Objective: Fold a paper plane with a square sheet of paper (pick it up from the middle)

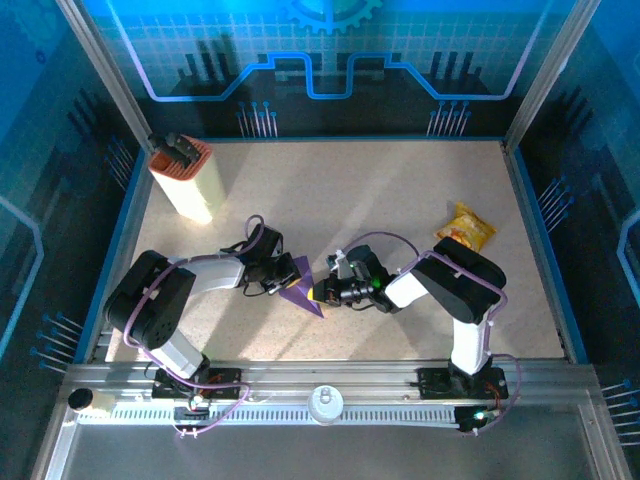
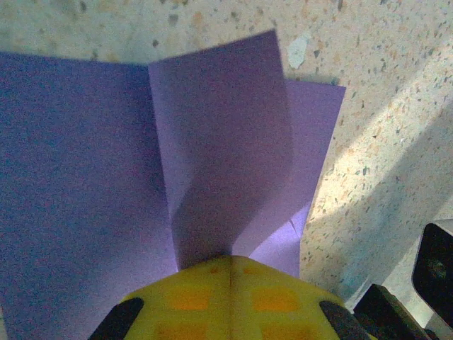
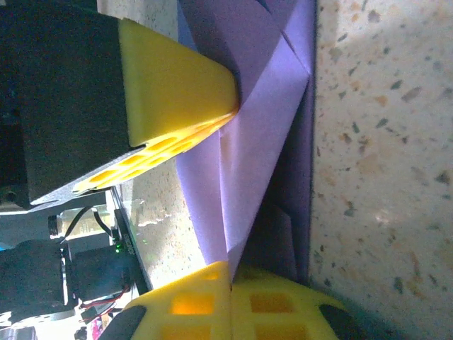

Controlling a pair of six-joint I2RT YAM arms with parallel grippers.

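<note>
Yellow-tipped, the left claw [image 2: 230, 262] is shut on a raised flap of the square sheet of paper [image 2: 85, 177], which lies part-folded on the bench [image 2: 382, 106], while the right claw [image 3: 228, 273] pinches its creased edge closed. A mid fold seems in hand; next, the flap needs laying over and pressing flat.

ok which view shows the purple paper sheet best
The left wrist view: the thin purple sheet of paper spreads across most of the frame, with one flap standing up along a crease. The right wrist view catches its layered folds at a slant; the top external view gives a small, distant purple triangle.
</note>
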